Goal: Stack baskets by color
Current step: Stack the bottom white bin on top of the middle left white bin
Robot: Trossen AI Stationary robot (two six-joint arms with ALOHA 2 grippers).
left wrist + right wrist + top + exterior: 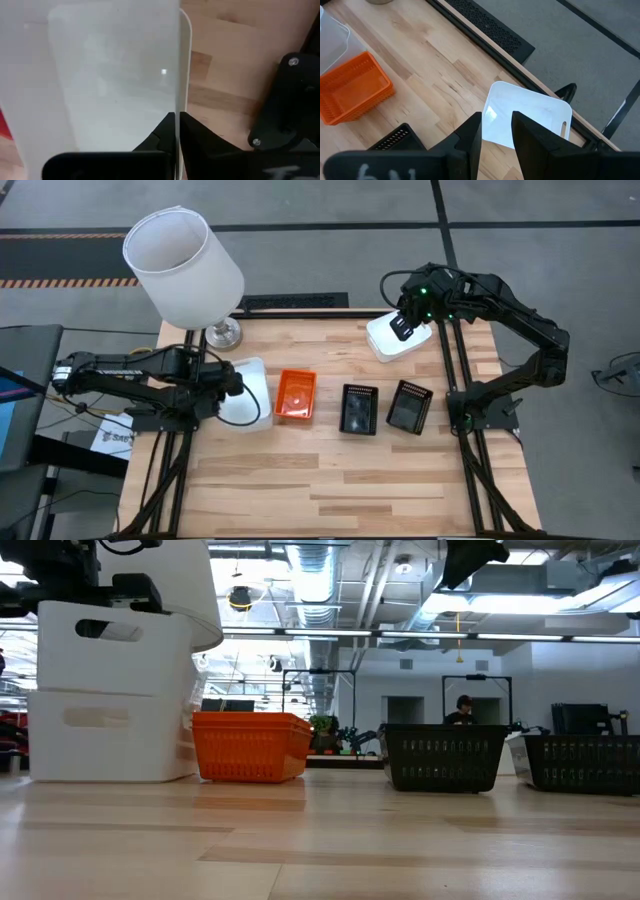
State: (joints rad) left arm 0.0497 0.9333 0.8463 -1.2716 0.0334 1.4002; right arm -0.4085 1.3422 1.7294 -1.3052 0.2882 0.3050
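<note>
Two white baskets stand one on the other at the table's left; the upper one (110, 640) sits on the lower one (105, 735). My left gripper (232, 385) is shut on the upper one (250, 392). To their right stand an orange basket (296, 395) and two black baskets (359, 409) (409, 406), each flat on its bottom. Another white basket (398, 338) lies at the far right edge. My right gripper (496, 131) hangs open high above that basket (525, 117), touching nothing. My left gripper pinches the upper white basket's wall on the table's left side at its rim (178, 107), one finger (162, 135) inside the basket and one (197, 137) outside. The fingers point down from above. The basket stays upright, its bottom at the lower basket's rim (105, 692).
A lamp with a big white shade (183, 265) and a metal base (222, 333) stands at the far left, close behind my left arm. The dark frame posts (455, 380) run along the table's sides. Bare wood (330, 480) lies toward the near edge.
</note>
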